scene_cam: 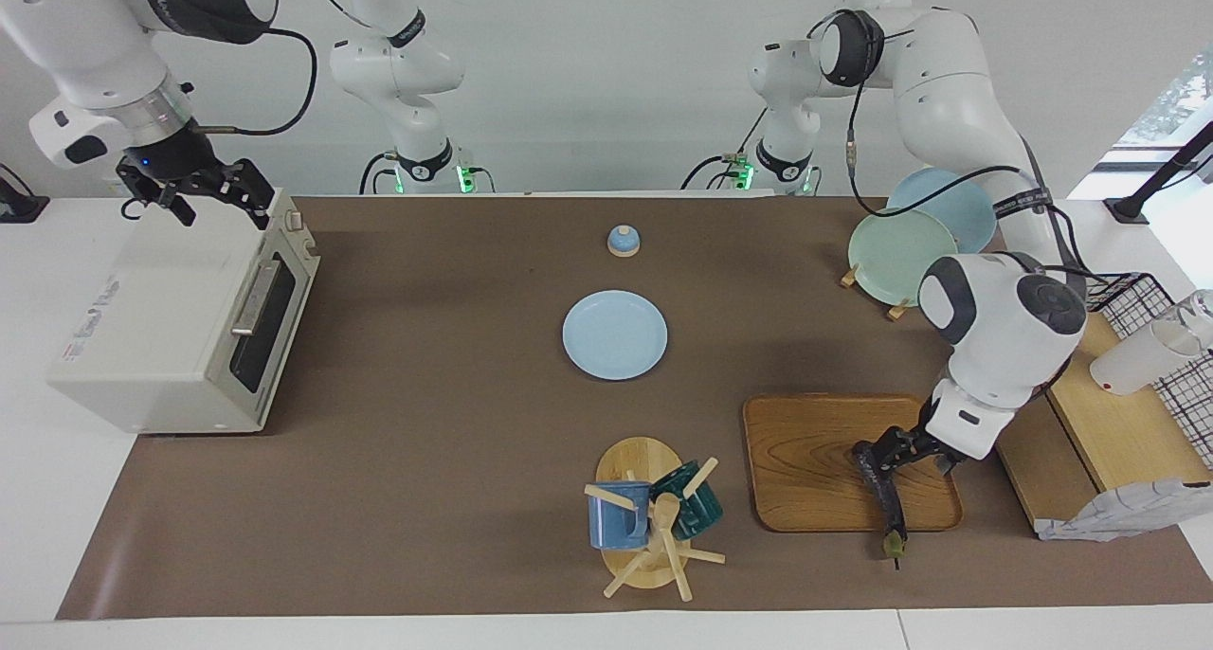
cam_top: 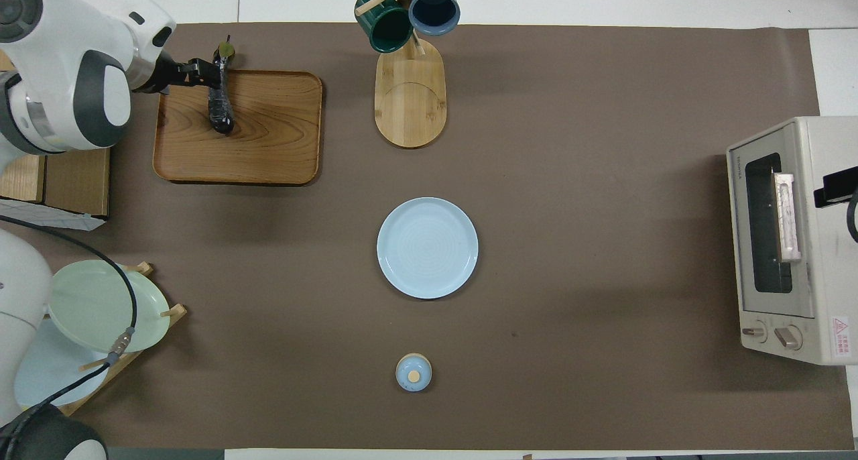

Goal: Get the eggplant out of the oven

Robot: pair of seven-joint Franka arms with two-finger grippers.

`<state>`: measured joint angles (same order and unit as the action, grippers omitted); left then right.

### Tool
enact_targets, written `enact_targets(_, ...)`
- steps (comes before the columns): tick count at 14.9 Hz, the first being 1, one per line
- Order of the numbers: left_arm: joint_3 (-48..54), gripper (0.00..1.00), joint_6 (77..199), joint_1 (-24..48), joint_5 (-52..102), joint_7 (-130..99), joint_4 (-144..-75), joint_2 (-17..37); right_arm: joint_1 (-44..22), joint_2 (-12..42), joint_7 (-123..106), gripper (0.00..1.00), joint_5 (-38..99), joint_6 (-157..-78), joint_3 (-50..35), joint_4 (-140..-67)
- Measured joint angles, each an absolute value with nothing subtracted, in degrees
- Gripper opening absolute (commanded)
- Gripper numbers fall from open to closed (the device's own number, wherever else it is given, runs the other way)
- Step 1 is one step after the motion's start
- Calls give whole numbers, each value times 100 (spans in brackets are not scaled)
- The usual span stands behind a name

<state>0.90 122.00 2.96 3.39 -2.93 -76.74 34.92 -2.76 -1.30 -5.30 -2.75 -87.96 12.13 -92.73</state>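
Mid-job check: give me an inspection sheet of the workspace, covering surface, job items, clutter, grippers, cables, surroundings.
Surface: brown mat over a white table.
Job's things: eggplant lies on the wooden tray, its stem tip past the tray's edge; oven at the right arm's end, door shut.
Clutter: blue plate mid-mat; small lidded pot nearer the robots; mug tree with two mugs; plate rack; wire basket.
Grippers: left gripper at the eggplant, fingers apart; right gripper waits over the oven, open.
Cables: black leads hang along both arms; one drapes past the plate rack.
Surroundings: white wall; window toward the left arm's end.
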Motion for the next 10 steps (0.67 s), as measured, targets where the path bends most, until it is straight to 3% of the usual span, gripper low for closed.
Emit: enact_targets(10, -31, 100, 8435, 263, -24, -399, -7693, 840, -42, -253, -519, 100, -268, -8740, 1276, -9166)
